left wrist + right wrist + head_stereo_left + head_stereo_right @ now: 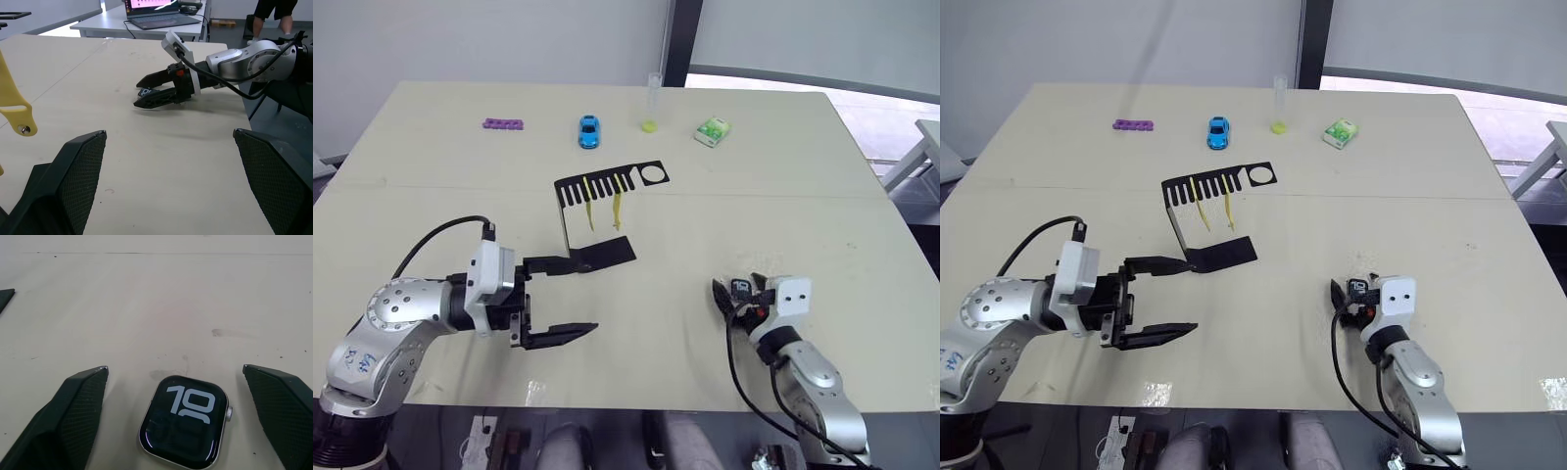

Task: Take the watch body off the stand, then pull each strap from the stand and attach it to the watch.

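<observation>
On the table's near left, we had our left gripper spread wide and holding nothing, its upper finger reaching toward the flat base of the stand and, as far as we could tell, touching or just overlapping the base's near corner, while the lower finger lay well short of it. Moving right, the stand itself stood near the middle of the table, and both straps hung from the slots of its comb top, so neither had been pulled free; the left wrist view caught the end of one yellow strap hanging close beside that gripper. Farther right, the round hole at the end of the comb was bare, with no watch in it. At the near right, the watch body lay flat on the table, screen up with white digits showing, between the fingers of our right gripper, which stood wide apart and clear of the case on both sides. We judged the first step done, the body being off the stand and set down, and everything after it still ahead: two straps to draw out and two joints to make at the watch.
</observation>
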